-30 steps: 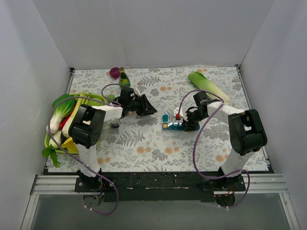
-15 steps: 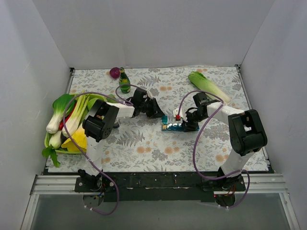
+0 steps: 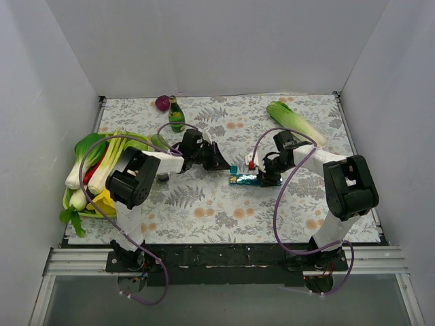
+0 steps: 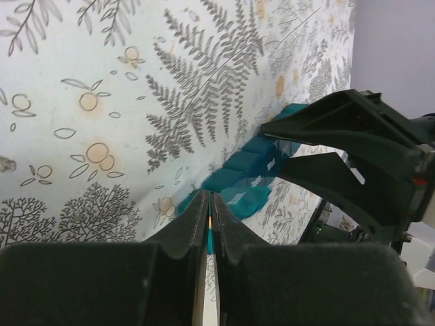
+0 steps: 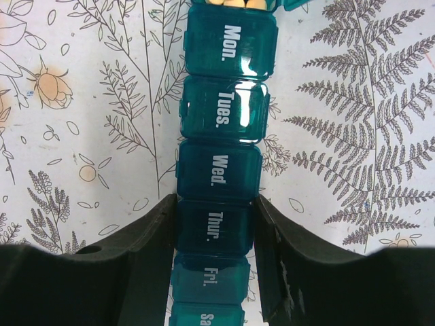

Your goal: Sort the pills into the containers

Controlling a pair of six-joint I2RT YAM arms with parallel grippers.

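Observation:
The teal pill box (image 3: 243, 179) lies mid-table, its compartments marked by day (image 5: 221, 170). My right gripper (image 5: 215, 204) is shut on it, jaws pressed on both sides of the "Thur." compartment; in the top view it (image 3: 269, 178) is at the box's right end. The end compartment past "Mon." is open, with tan pills (image 5: 234, 3) inside. My left gripper (image 3: 223, 163) hovers just left of the box's open end. Its fingers (image 4: 197, 217) are nearly closed with nothing between them. The box (image 4: 238, 183) lies just beyond its tips.
A green bottle (image 3: 176, 115) and a purple ball (image 3: 162, 102) stand at the back left. A leafy cabbage (image 3: 296, 122) lies at the back right. A pile of vegetables (image 3: 92, 173) fills the left edge. White walls enclose the table on three sides.
My left arm has edged right, closer to the pill box's open end. The right gripper and the box have not moved.

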